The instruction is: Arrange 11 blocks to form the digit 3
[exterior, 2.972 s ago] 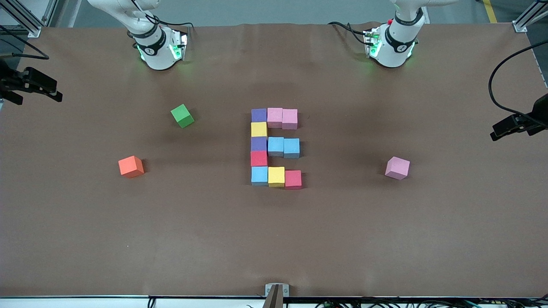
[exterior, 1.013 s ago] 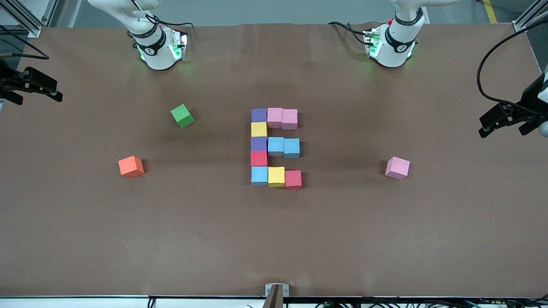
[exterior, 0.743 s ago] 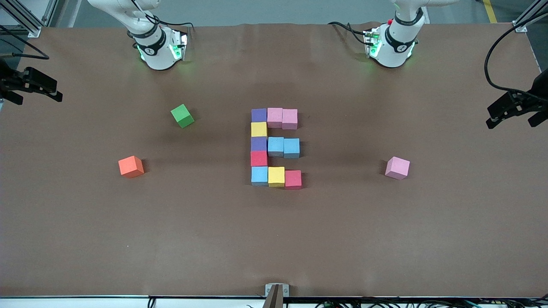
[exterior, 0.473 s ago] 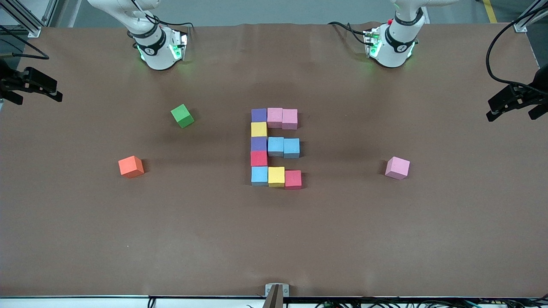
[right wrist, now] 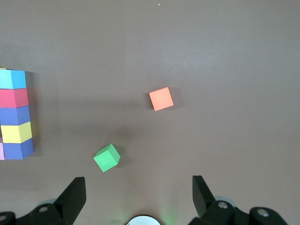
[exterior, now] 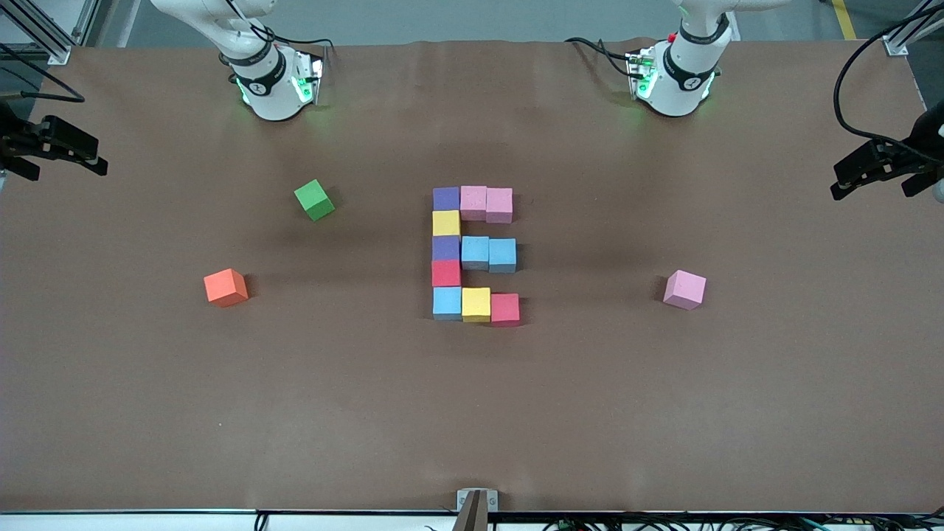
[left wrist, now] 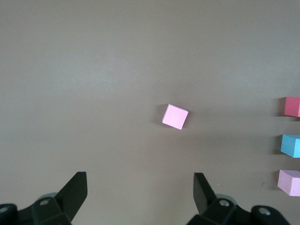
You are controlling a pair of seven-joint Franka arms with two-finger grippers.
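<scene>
Blocks: eleven touching cubes mid-surface; a five-cube spine runs toward the front camera, with three two-cube arms pointing toward the left arm's end.
Open room: bare brown surface all around the figure.
Stray cubes: pink cube, orange cube and green cube, all well apart from it.
Left gripper: over the surface's edge, fingers wide apart, holding nothing.
Right gripper: over the other edge, fingers spread, holding nothing.

Robotics lab: two arm bases bolted on brown-covered table, aluminium frame rails, loose cables
</scene>
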